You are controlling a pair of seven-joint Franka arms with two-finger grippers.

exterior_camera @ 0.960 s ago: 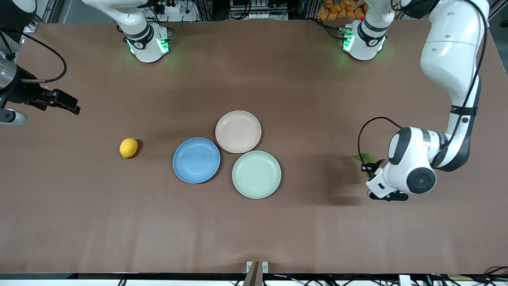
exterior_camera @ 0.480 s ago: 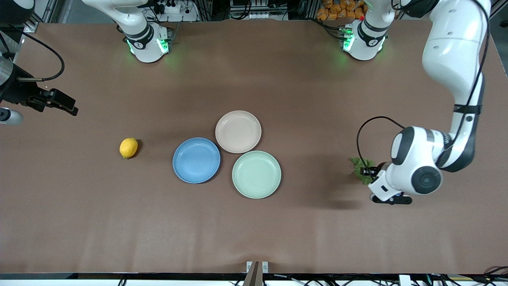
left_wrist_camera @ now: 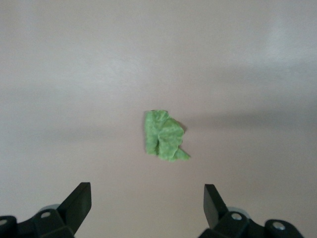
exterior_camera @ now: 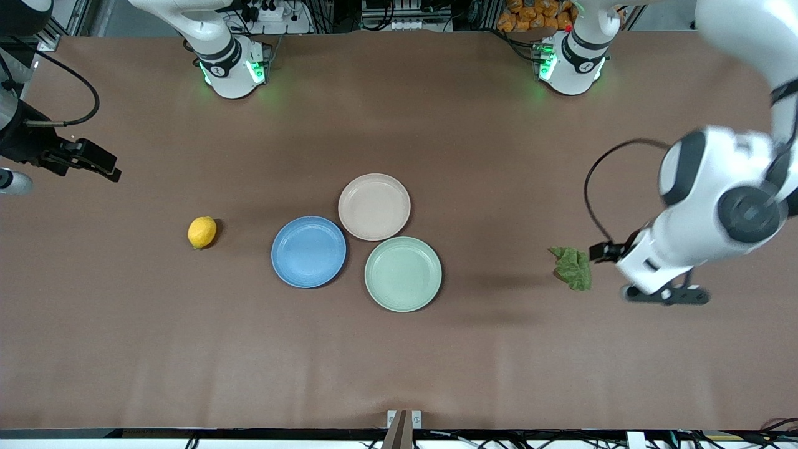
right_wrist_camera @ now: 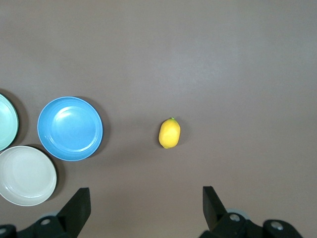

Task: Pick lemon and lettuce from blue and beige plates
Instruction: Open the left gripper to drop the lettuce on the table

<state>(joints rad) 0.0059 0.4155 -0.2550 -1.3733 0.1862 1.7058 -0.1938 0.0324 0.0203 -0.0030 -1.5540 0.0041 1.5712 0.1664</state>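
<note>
A yellow lemon (exterior_camera: 202, 232) lies on the bare table, toward the right arm's end from the blue plate (exterior_camera: 308, 251); it also shows in the right wrist view (right_wrist_camera: 169, 133). A crumpled green lettuce leaf (exterior_camera: 573, 267) lies on the table toward the left arm's end; it also shows in the left wrist view (left_wrist_camera: 164, 135). The blue plate and the beige plate (exterior_camera: 374, 206) hold nothing. My left gripper (exterior_camera: 664, 294) (left_wrist_camera: 147, 191) is open and empty, up in the air beside the lettuce. My right gripper (exterior_camera: 14, 183) (right_wrist_camera: 146, 193) is open and empty, high at the right arm's end of the table.
A pale green plate (exterior_camera: 403, 273) touches the beige plate and lies nearest the front camera. The blue plate (right_wrist_camera: 70, 128), the beige plate (right_wrist_camera: 26, 175) and the green plate (right_wrist_camera: 6, 121) also show in the right wrist view. The brown table (exterior_camera: 399, 362) bears nothing else.
My left gripper has let go of the lettuce, risen and moved toward the left arm's end. The lettuce now lies uncovered on the table. My right gripper has barely moved.
</note>
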